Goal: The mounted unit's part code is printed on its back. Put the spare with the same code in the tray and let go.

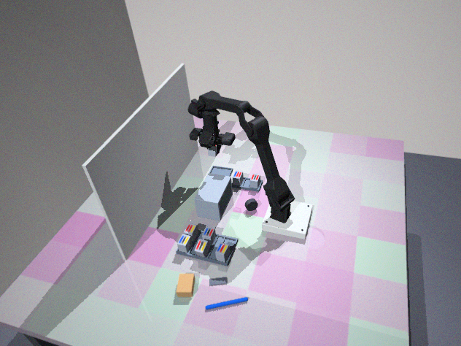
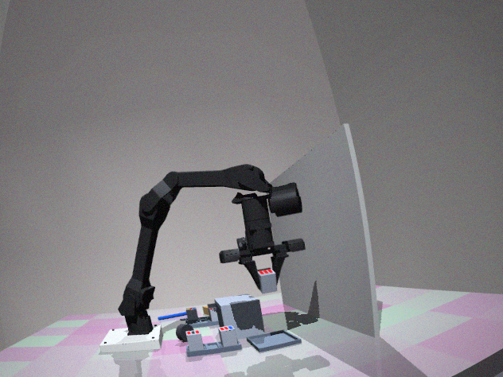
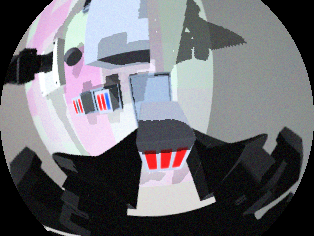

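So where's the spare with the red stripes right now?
In the exterior view the red-striped spare hangs clamped in the gripper, in the air above the grey mounted unit and tray, beside the upright panel.

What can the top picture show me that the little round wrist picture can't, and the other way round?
Only the top view shows the whole arm on its white base, the rack of five spares with mixed colour stripes, the black knob and the full upright panel. Only the wrist view shows, close up, the red-striped spare clamped in the gripper, directly above the tray. Both show the grey mounted unit and the small rack with two spares.
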Robot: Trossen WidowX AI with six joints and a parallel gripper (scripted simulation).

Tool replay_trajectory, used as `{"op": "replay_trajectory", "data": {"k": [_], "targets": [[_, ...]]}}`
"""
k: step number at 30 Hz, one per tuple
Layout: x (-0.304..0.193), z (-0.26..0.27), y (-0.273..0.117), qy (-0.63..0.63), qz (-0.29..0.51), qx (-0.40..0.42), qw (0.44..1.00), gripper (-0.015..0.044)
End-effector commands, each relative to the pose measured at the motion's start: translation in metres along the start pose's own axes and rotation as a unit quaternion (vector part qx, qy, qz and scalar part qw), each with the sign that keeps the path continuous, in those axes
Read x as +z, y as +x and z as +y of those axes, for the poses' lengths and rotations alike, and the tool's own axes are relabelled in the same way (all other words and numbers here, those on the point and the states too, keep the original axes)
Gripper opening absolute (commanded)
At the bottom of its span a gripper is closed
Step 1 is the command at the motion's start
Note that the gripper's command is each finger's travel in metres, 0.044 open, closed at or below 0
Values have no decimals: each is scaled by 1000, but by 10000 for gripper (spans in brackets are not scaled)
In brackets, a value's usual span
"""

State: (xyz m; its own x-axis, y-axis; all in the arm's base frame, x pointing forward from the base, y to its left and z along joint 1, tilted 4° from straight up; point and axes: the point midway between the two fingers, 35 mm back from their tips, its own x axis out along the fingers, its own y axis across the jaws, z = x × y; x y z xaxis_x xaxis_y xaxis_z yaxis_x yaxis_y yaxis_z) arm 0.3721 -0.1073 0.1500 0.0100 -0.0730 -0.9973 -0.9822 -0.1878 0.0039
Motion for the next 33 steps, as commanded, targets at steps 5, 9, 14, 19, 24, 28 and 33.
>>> {"op": "replay_trajectory", "data": {"k": [5, 9, 14, 19, 24, 28, 33], "targets": [[0, 0, 7, -2, 0, 3, 1000, 0], [-1, 0, 10, -2, 0, 3, 1000, 0], [-1, 0, 13, -2, 1, 3, 1000, 0], [-1, -1, 17, -2, 1, 3, 1000, 0], [-1, -1, 21, -2, 1, 3, 1000, 0], [-1, -1, 24, -2, 1, 3, 1000, 0], [-1, -1, 27, -2, 1, 3, 1000, 0]]}}
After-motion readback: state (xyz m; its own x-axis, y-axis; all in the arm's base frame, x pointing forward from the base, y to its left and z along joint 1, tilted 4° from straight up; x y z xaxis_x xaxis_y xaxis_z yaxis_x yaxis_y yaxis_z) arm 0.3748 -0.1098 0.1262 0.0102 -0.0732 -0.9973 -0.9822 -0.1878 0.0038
